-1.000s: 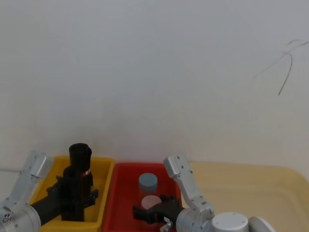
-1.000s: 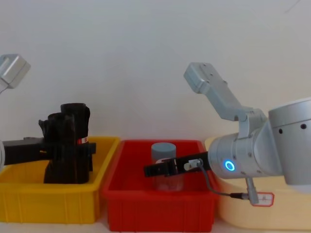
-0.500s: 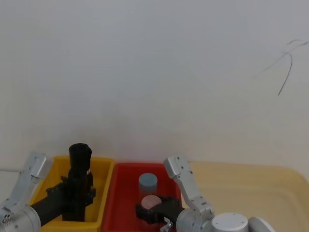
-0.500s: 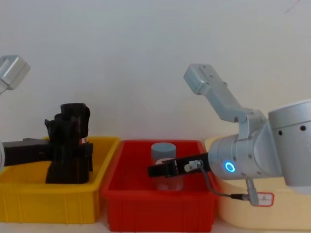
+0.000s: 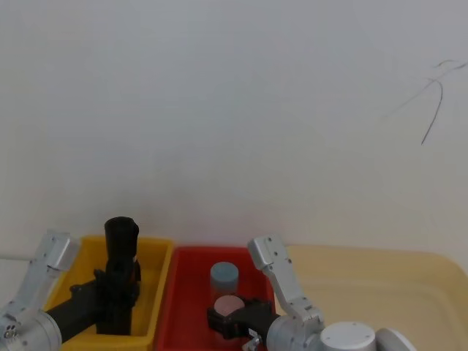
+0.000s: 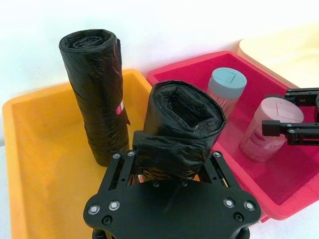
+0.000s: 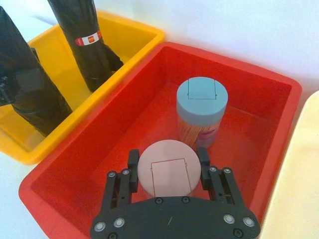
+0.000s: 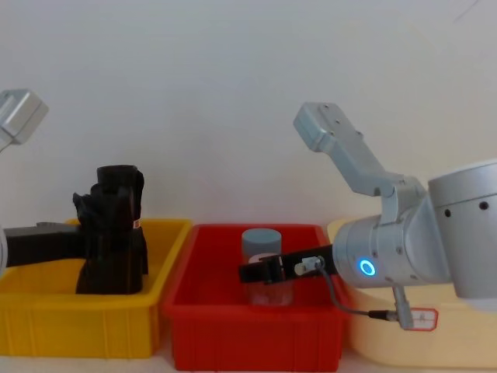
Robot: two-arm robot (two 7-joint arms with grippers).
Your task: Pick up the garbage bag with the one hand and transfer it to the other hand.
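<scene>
The garbage bag (image 6: 184, 119), a thick black wrinkly roll, stands upright in the yellow bin (image 6: 30, 149). My left gripper (image 6: 169, 164) is shut on it low down, one finger pressed against each side. From the chest view the bag (image 8: 112, 268) and left gripper (image 8: 109, 233) sit in front of a slimmer black roll (image 6: 97, 94) with a red-and-white label. My right gripper (image 7: 167, 150), on the arm with the blue light, is in the red bin (image 7: 239, 64), its fingers shut on either side of a pink-lidded jar (image 7: 169, 174).
A blue-lidded jar (image 7: 202, 107) stands in the red bin just beyond the pink one. A cream tray (image 8: 435, 350) lies to the right of the red bin. The yellow bin's wall (image 8: 78, 318) and the red bin's wall (image 8: 256, 342) touch side by side.
My left gripper's fingers have drawn in tight on the garbage bag. The right gripper has closed on the pink-lidded jar.
</scene>
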